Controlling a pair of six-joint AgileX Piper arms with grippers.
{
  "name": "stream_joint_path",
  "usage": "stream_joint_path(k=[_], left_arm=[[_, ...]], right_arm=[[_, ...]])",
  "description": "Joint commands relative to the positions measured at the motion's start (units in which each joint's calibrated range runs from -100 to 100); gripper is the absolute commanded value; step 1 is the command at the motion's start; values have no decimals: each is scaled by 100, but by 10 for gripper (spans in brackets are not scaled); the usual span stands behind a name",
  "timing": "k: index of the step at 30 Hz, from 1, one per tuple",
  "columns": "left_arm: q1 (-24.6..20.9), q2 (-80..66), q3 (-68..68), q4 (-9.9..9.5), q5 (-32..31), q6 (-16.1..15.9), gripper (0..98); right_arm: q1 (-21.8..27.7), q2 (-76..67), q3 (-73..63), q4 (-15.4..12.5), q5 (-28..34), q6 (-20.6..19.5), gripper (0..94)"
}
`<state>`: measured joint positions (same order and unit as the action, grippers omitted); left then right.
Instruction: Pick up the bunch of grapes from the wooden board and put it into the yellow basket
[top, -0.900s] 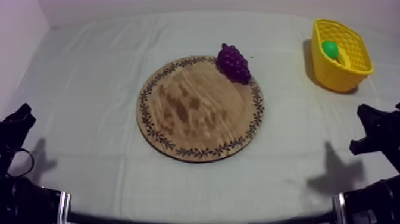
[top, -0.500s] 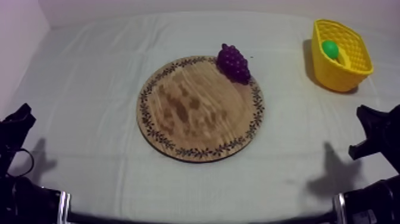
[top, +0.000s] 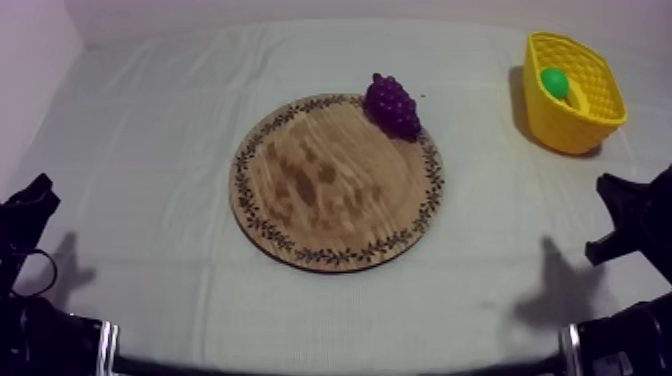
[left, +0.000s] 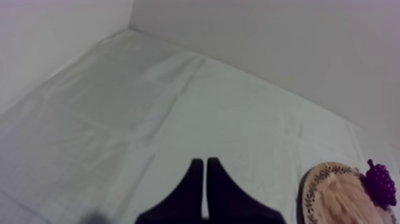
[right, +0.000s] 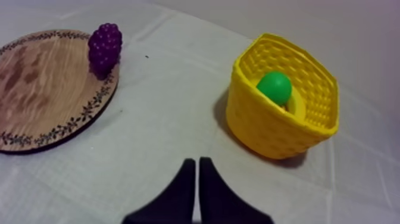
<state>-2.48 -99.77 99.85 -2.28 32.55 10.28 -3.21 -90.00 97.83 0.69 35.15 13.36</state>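
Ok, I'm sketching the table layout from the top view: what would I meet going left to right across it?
left end effector → wooden board → yellow basket

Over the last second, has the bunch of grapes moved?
No. The bunch of grapes lies on the same far-right edge of the wooden board as before.

Purple grapes (top: 391, 105); yellow basket (top: 570, 130); leaf-patterned board rim (top: 340, 255).

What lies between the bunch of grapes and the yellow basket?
Bare cloth only, between the grapes and the basket; the right wrist view shows it.
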Motion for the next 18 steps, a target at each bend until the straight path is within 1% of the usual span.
stream_joint_path(k=[1,9,13,18], left_arm=[[-1,3,4,1,3,0,0],[-1,3,4,1,3,0,0],[-1,3,4,1,3,0,0],[-1,3,4,1,3,0,0]], right_arm=[[12,366,-311,-4,39,-49,2],[-22,1937,-2081,-116,284,-290,2],[-105,2983,-3307,-185,635,-421,2],[-342,4250,-4793,-143,1112,-599,2]])
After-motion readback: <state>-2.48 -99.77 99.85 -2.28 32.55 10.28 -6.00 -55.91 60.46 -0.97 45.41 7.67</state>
